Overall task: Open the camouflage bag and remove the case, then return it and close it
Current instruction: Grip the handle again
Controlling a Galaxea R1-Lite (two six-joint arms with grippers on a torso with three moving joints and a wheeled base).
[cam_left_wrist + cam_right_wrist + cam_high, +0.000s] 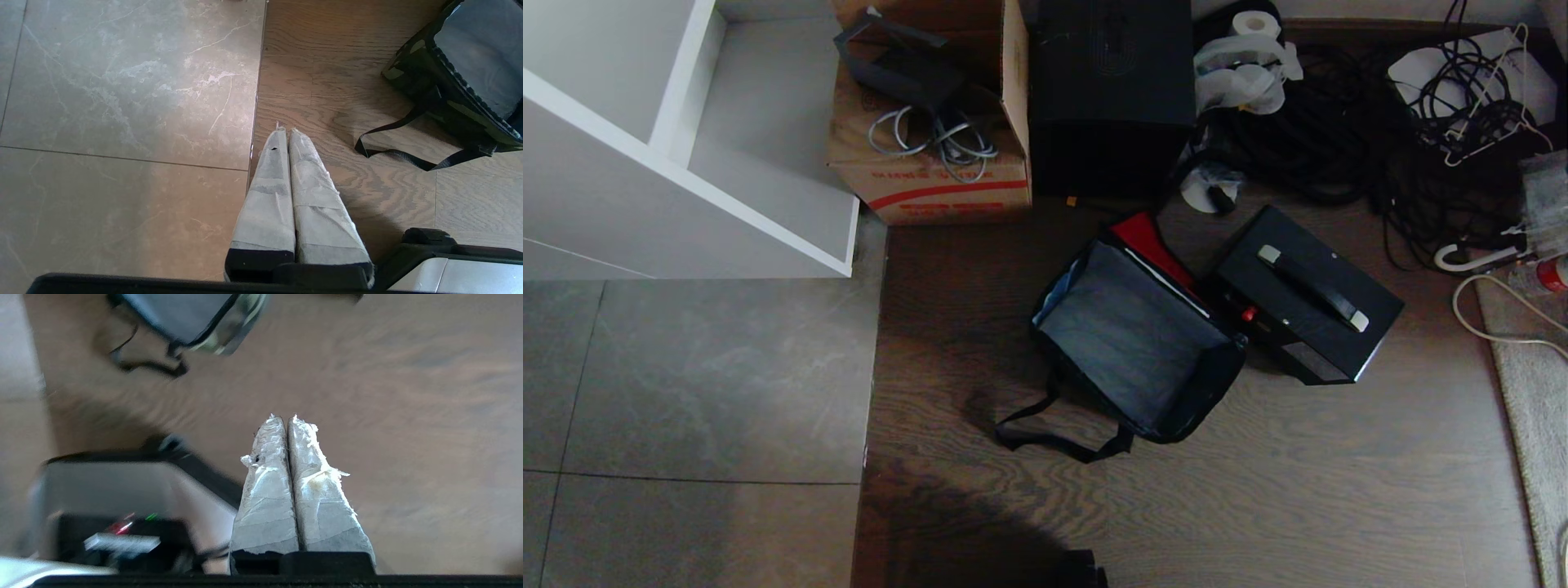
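Camouflage bag [1131,343]: lies open on the wood floor [1258,490] near the middle of the head view, its grey lining exposed and empty; the red inner lid panel [1152,245] is folded back on its far right side.
Shoulder strap [1054,437]: black, trailing loose on the floor at the bag's near left corner.
Case [1307,294]: black rigid box standing outside the bag, just beside its right edge, flat handle [1311,287] uppermost, small red spot on the side facing the bag.
Left gripper [285,130]: taped fingers pressed together, holding nothing, above the seam where grey tile [122,102] meets wood, left of the bag and well apart from it.
Right gripper [282,417]: taped fingers pressed together, empty, over bare wood on the near side of the bag; this view is blurred.
Cardboard carton [931,147]: far left of the bag, containing coiled grey cable.
Tall black box [1111,90]: far side, between the carton and a tangle of black cables [1339,139].
White shelving unit [670,139]: far left corner.
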